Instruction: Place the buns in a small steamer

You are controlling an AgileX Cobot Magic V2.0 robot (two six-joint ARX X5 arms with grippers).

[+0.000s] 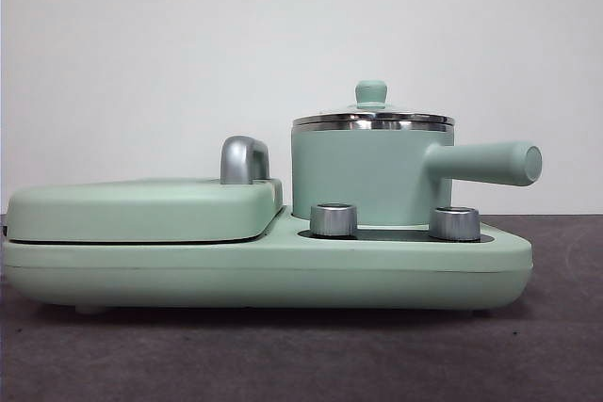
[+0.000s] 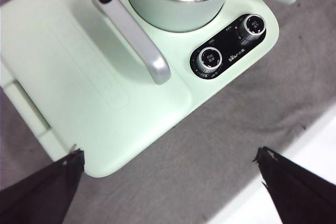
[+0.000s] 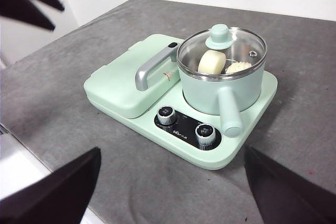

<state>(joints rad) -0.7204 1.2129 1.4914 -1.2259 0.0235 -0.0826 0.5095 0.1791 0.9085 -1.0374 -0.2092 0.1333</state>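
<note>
While the glass lid [image 3: 226, 43] sits shut on the small steamer [image 1: 371, 174], both buns rest inside it, the smooth cream bun [image 3: 211, 62] just beside the ridged white bun [image 3: 238, 67]. That pot stands on the green cooker base [image 1: 283, 275], behind two shiny knobs [image 1: 334, 219], next to the flat griddle cover [image 1: 141, 209] (the one with a chrome handle [image 1: 243, 159]). Both arms hang over the gray table [image 3: 79, 93], and the left gripper [image 2: 173, 179] and right gripper [image 3: 173, 182] are spread wide with nothing in them.
</note>
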